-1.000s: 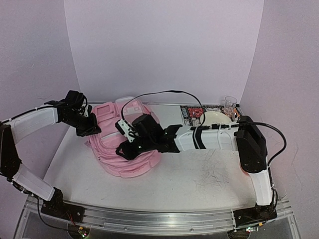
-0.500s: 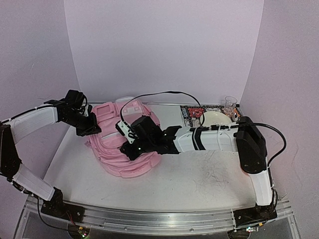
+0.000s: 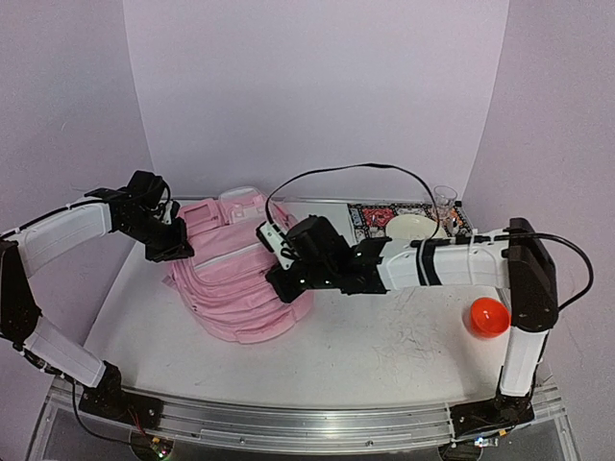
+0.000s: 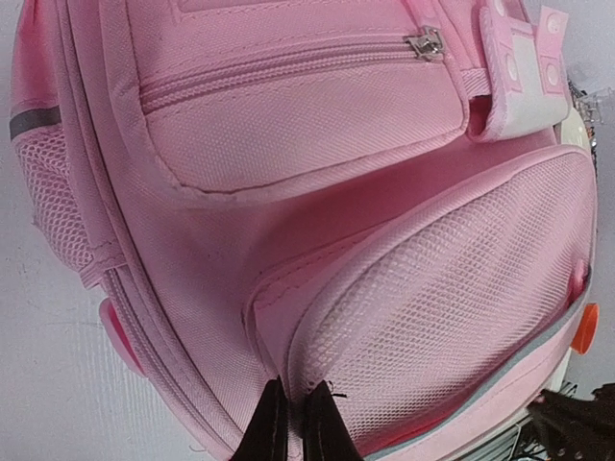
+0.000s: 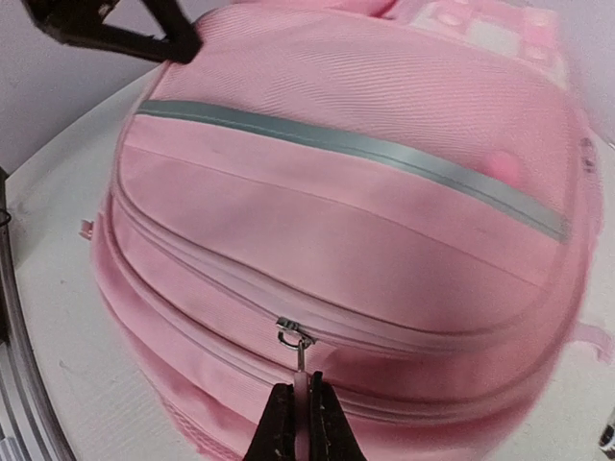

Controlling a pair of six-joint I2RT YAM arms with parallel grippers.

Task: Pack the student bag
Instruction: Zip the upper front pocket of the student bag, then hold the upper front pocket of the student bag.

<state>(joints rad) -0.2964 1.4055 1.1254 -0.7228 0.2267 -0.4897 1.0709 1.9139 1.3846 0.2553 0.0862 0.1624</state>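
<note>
The student bag (image 3: 231,300), a big pink backpack, lies on the table left of centre. My left gripper (image 3: 181,252) is at the bag's left side. In the left wrist view the left gripper (image 4: 293,392) is shut on the fabric edge of the bag's front panel (image 4: 452,288). My right gripper (image 3: 276,285) reaches across to the bag's right side. In the right wrist view the right gripper (image 5: 299,386) is shut on the pink pull tab hanging from a metal zipper slider (image 5: 293,333). That zipper looks closed along the length I can see.
An orange bowl (image 3: 487,316) lies on the table at the right, near the right arm. At the back right are a cream bowl (image 3: 411,227), a patterned flat item (image 3: 373,217) and a clear glass (image 3: 443,200). Walls close in the table on three sides.
The right gripper has shut on the zipper pull tab and shifted right along the bag. The right arm has swung outward, uncovering the orange bowl. The left gripper has held its place.
</note>
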